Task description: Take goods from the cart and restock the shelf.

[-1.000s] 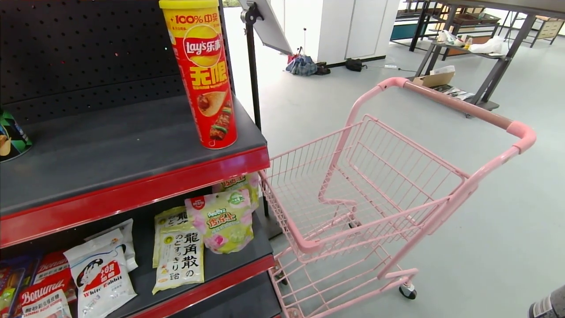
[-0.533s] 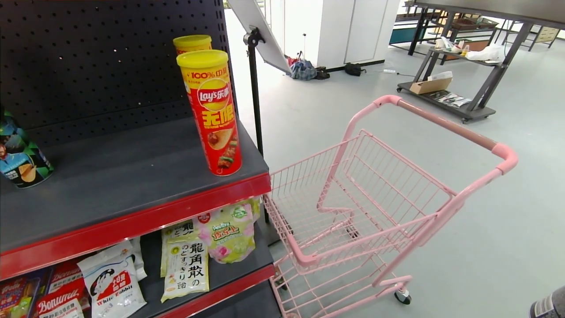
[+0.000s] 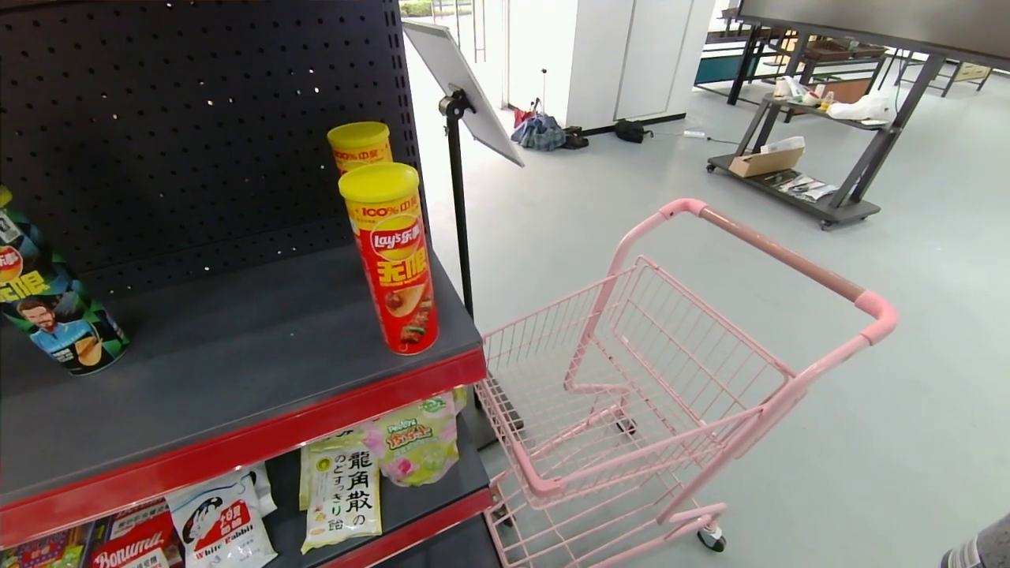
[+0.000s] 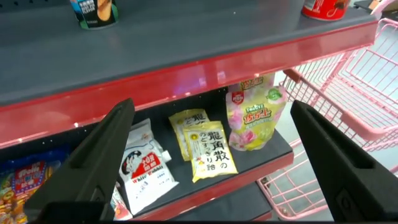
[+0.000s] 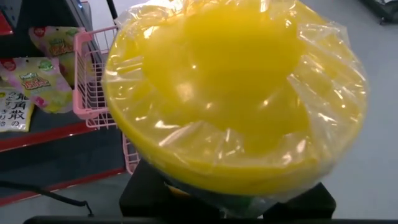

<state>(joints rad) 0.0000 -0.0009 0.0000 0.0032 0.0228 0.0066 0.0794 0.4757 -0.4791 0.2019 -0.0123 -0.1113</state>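
Can, with a yellow lid under clear film, is carried above the floor by the right end effector, which pinches it below the lid. The lid faces the wrist camera.

Left end effector: fingers spread wide, positioned in front of the red front edge of the upper shelf.

Lower shelf: a white bag, two yellow bags and a green-pink bag lie flat toward the right end. The green-pink bag is nearest the right edge.

Upper shelf:
- A red can stands upright at the front right corner.
- A second red can stands directly behind it, near the pegboard.
- A dark can stands upright toward the left end, well apart from both.

Cart: pink wire, standing on the floor just beside the right end of the shelf, handle on the side away from it.

A sign stand rises behind the rear right corner of the shelf.
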